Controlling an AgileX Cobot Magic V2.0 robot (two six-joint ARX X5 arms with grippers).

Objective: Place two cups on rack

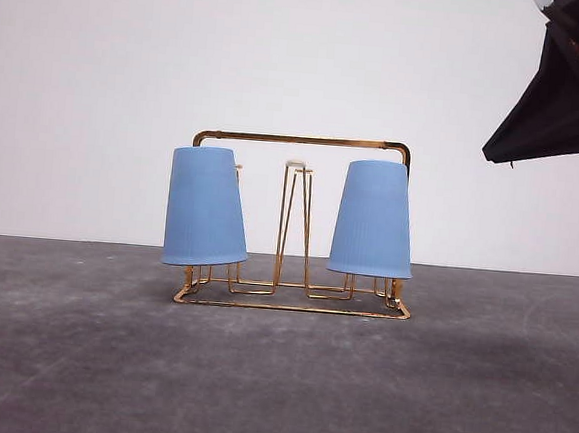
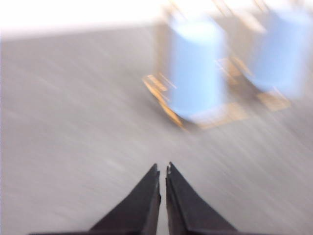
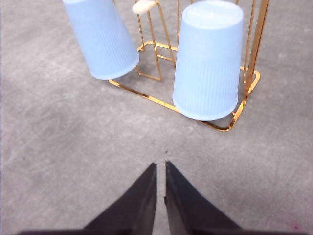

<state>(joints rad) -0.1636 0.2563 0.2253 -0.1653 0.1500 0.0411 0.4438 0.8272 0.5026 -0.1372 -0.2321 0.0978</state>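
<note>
With both hands closed on nothing, the placing step is judged done. The right hand (image 3: 160,169) is seen with fingers together, held above bare table (image 3: 58,147) short of the rack (image 3: 161,102); the left hand (image 2: 163,171) is likewise shut and empty, its view blurred. Both cups sit upside down on the rack: left cup (image 1: 207,208) tilted on its peg, right cup (image 1: 373,219) nearly upright. Next move: only clearing the arms is needed; the left cup's lean could be checked.
</note>
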